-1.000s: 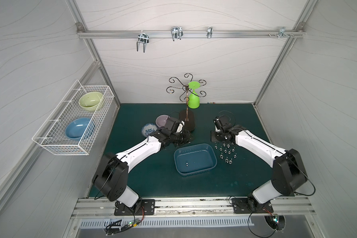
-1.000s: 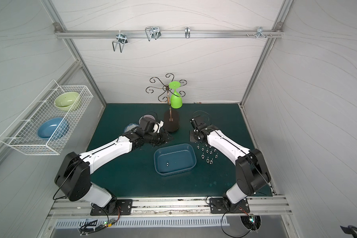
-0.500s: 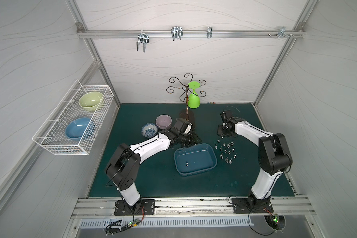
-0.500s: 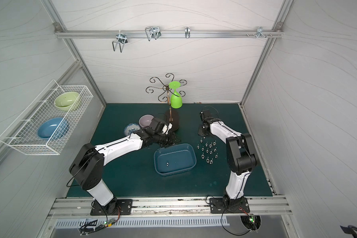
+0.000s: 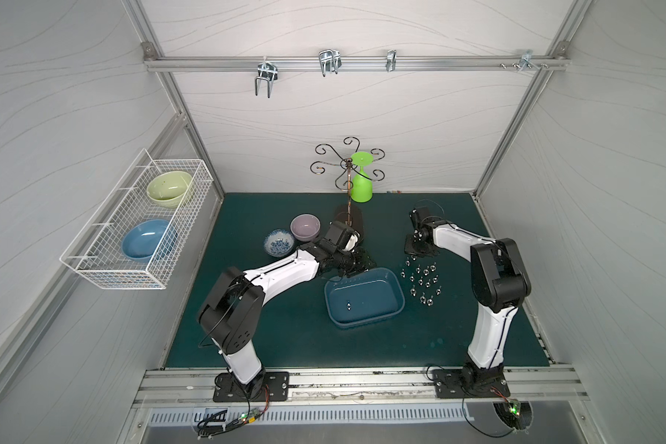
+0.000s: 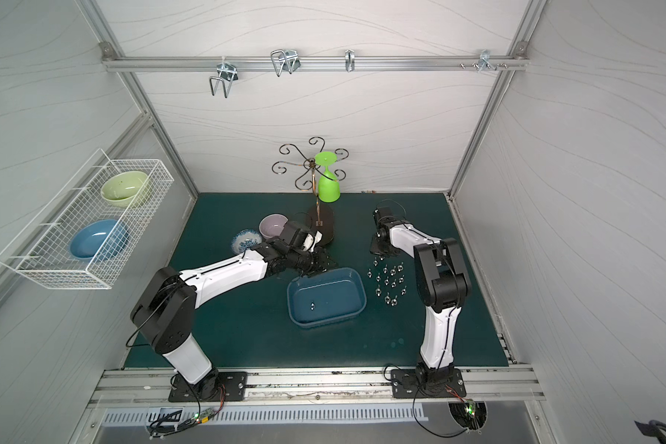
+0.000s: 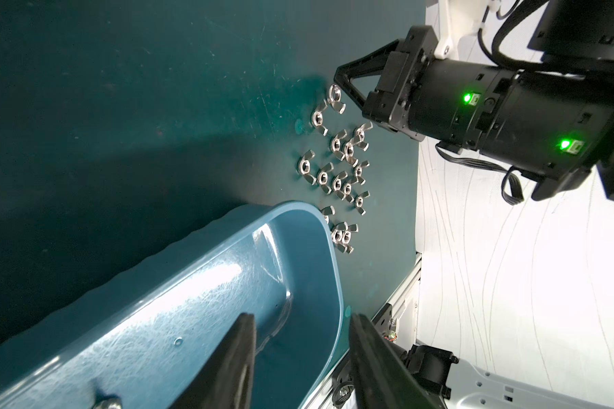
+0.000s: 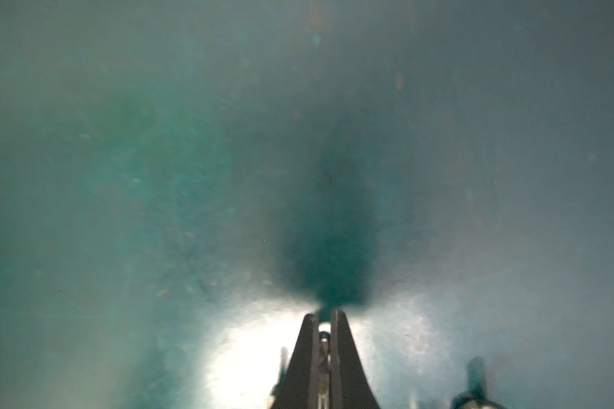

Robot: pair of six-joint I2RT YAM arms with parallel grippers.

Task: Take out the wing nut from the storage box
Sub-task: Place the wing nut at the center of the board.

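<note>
The dark-blue storage box (image 5: pixel 396 287) (image 6: pixel 358 282) sits mid-mat with one wing nut (image 5: pixel 348 306) (image 6: pixel 312 305) on its floor; that nut also shows at the edge of the left wrist view (image 7: pixel 107 403). My left gripper (image 5: pixel 358 265) (image 6: pixel 323 265) (image 7: pixel 300 318) hangs open over the box's far left rim (image 7: pixel 312 216), holding nothing. My right gripper (image 5: pixel 416 251) (image 6: pixel 379 251) (image 7: pixel 337 78) (image 8: pixel 325 311) points down at the mat beyond the loose nuts, shut on a small shiny wing nut (image 8: pixel 324 336) (image 7: pixel 335 95).
Several wing nuts (image 5: pixel 423 282) (image 6: pixel 391 280) (image 7: pixel 341 170) lie on the mat right of the box. A purple bowl (image 5: pixel 305 226), a patterned bowl (image 5: pixel 278 243) and a wire stand with a green glass (image 5: pixel 361 184) are behind my left arm. A white wire basket (image 5: pixel 131 230) hangs on the left wall.
My left gripper has moved right, to the box's far rim. The right arm has drawn its elbow back and up while its gripper stayed near the far end of the nuts.
</note>
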